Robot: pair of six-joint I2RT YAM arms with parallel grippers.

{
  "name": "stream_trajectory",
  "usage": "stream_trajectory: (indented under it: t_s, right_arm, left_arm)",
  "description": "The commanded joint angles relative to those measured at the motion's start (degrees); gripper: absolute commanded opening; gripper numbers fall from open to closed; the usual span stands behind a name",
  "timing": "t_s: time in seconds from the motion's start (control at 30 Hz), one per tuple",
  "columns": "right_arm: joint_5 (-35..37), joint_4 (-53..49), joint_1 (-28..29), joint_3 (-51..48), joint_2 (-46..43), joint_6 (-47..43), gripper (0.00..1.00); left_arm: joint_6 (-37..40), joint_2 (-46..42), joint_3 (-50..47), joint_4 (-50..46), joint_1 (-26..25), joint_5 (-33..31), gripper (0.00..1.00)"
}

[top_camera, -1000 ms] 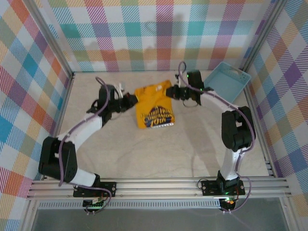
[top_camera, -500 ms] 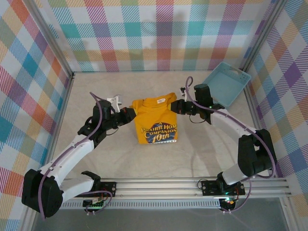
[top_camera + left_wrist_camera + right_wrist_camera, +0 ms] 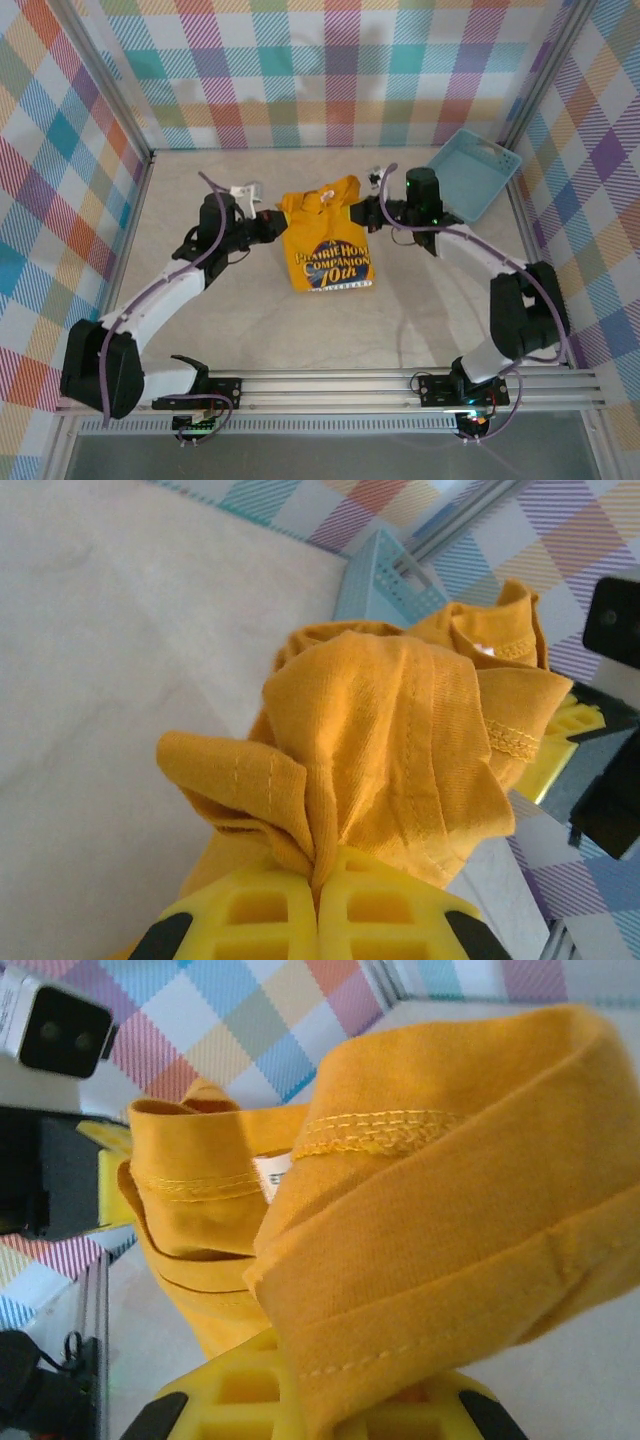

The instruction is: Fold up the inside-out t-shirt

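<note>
- The inside-out t-shirt [image 3: 328, 245] is seen as a mustard-orange cotton garment. It is bunched along its top edge and flatter below, with dark arched lettering turned up toward the overhead camera.
- Double-stitched hems and a small white label near the collar are shown in the right wrist view.
- The shirt is placed to the left of the light blue basket [image 3: 472, 175], well apart from it, over the beige table [image 3: 200, 330].
- The left gripper [image 3: 268, 226] is found on the side of the shirt away from the basket. Its yellow fingers [image 3: 255, 920] are pressed together on a gathered fold of cloth at the shirt's top corner farther from the basket.
- The right gripper [image 3: 368, 212] is found between the shirt and the basket. Its jaws are clamped on the top corner nearer the basket, where a hemmed fold is draped over them.
- The top edge is held between the two grippers, and the lettered body is spread away from them on the side farther from the basket's corner of the table.
- Whether the lower hem is resting on the table or is lifted clear cannot be told.
</note>
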Motion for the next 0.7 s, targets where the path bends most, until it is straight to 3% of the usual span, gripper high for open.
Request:
stream_trajectory:
  t_s: [0.0,0.13,0.23,0.33,0.5,0.67]
  right_arm:
    - [-9.71,6.47,-2.17,6.78,5.24,-12.81,0.0]
    - [-14.23,4.35,-5.12,17.45,12.58,-20.92,0.0]
    - [-16.55,-1.97,-6.94,28.03,19.49,-25.88,0.0]
    - [-18.74,1.69,-8.44,32.92,24.07,-28.61,0.0]
    - [-20.53,5.43,-9.34,37.49,28.61,-32.82,0.0]
    - [-21.97,2.78,-9.35,33.56,27.44,-38.6,0.0]
  left_arm:
    - [7.84,4.85,6.48,10.16,2.95,4.21,0.0]
    - [13.82,14.82,18.03,8.97,7.89,10.33,0.0]
    - [21.45,24.23,31.2,0.38,10.09,15.69,0.0]
    - [27.46,30.86,39.83,-1.62,11.11,19.01,0.0]
    - [35.17,35.08,41.54,0.85,11.54,19.98,0.0]
    - [36.59,30.66,29.31,9.81,11.14,24.2,0.0]
